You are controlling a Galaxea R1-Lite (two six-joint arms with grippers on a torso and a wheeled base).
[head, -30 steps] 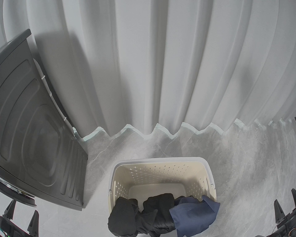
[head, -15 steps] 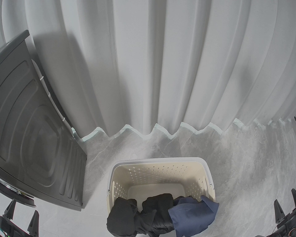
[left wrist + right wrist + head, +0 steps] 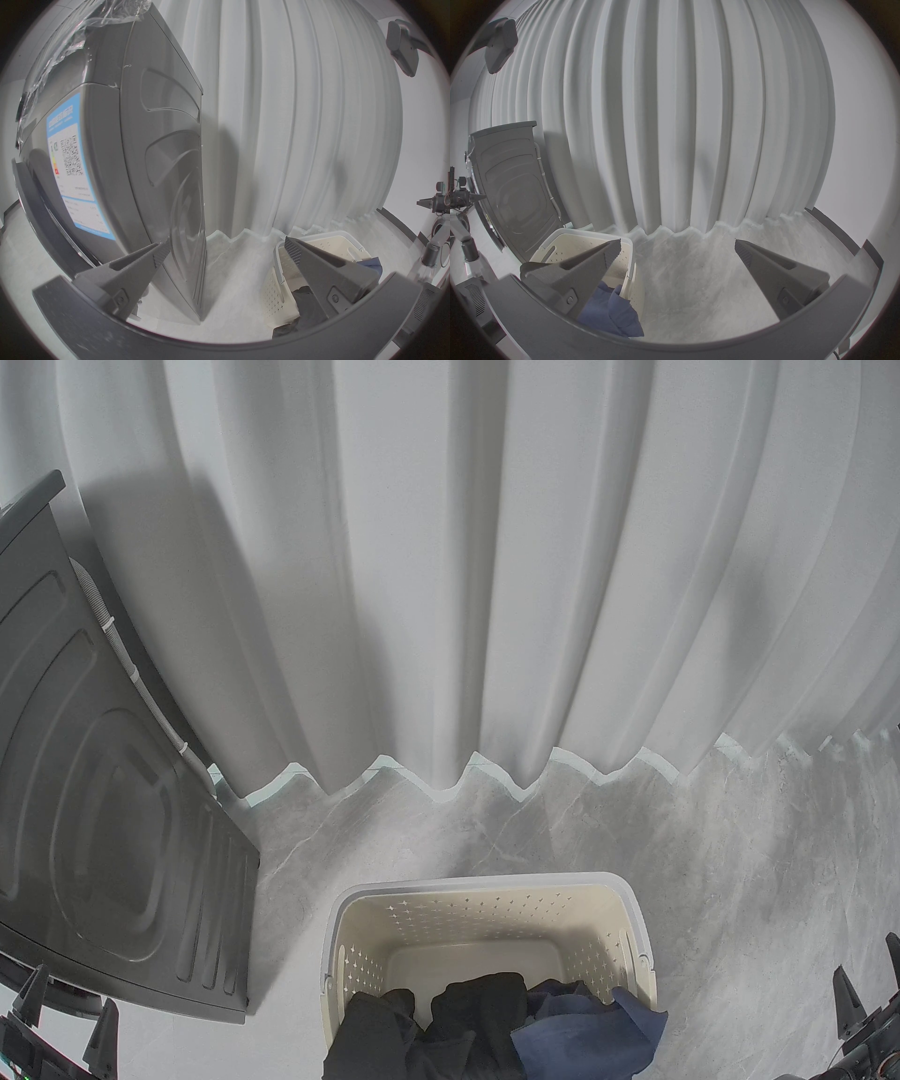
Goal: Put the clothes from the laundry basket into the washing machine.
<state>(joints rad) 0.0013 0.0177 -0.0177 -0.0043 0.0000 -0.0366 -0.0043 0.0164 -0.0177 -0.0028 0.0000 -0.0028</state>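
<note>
At the far left stands the washing machine (image 3: 103, 810), a dark grey box seen from its ribbed side panel. A pale corrugated hose (image 3: 131, 669) runs down its rear edge, next to the white curtain (image 3: 487, 566). In the left wrist view a blue-edged label (image 3: 70, 164) sits on its front face and clear plastic film (image 3: 93, 18) lies crumpled on its top. The left gripper (image 3: 70, 1007) hangs low beside the machine's near corner. Its two dark fingers (image 3: 105, 1026) are spread apart and hold nothing, and it touches neither the machine nor the basket.

To the right of the machine, apart from it on the grey marbled floor (image 3: 750, 847), sits the laundry basket (image 3: 487, 881), cream with perforated walls and a pale rim. Its load is bunched against the near wall. The black clothes (image 3: 469, 1016) lie on the left and in the middle, draped over the near rim. A blue garment (image 3: 591, 1035) lies on the right, touching the black ones and hanging over the near right corner. The far part of the basket's bottom shows bare.

Behind all this the curtain falls in deep folds to the floor. At the far right the right gripper (image 3: 867, 979) hangs low, well apart from the basket, likewise parted and empty
</note>
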